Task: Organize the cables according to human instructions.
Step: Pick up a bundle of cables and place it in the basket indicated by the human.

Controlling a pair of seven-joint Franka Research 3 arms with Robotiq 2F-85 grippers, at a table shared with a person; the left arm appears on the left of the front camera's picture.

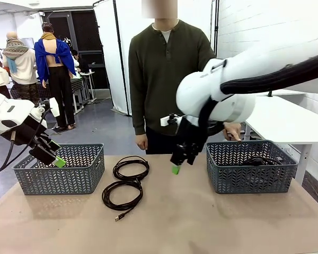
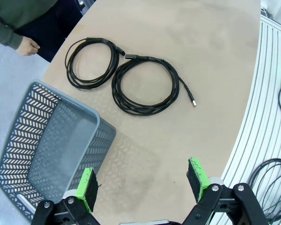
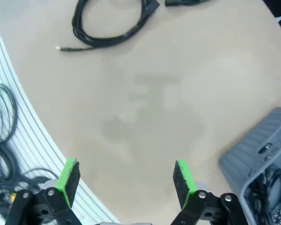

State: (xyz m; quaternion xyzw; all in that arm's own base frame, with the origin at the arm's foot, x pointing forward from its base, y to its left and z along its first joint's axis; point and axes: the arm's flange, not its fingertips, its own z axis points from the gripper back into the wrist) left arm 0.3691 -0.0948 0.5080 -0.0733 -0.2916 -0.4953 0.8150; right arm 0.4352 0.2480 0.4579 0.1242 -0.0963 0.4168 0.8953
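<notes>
The near cable (image 1: 122, 208) (image 2: 145, 111) lies flat on the surface (image 1: 201, 222) as a round coil. Its free tail runs off toward the robot's edge and ends in a small plug (image 1: 118, 217) (image 2: 194, 102) that points at that edge and slightly to the left. In the right wrist view this cable (image 3: 107, 37) is cut off by the top of the frame. The far cable (image 1: 115, 171) (image 2: 68, 65) is a smaller coil directly behind it, so the pair lines up from the person's side to the robot's. Their cords touch where the coils meet. More dark cord (image 1: 257, 160) (image 3: 267, 187) sits in the right basket (image 1: 252, 182) (image 3: 253, 159), seen only in part through the open top, so I cannot tell how many coils it makes. The coils lie between this basket and the left basket (image 1: 69, 182) (image 2: 18, 136), with bare surface all around them and a wide open stretch toward the near edge. The left end effector (image 1: 55, 153) (image 2: 143, 183) hangs over the left basket's near side, jaws spread wide and holding nothing. The right end effector (image 1: 181, 161) (image 3: 125, 178) points down above bare surface between the coils and the right basket, also wide open and holding nothing. Its arm hides part of the person (image 1: 159, 69), whose hand (image 1: 233, 132) is just behind the right basket's far rim.
</notes>
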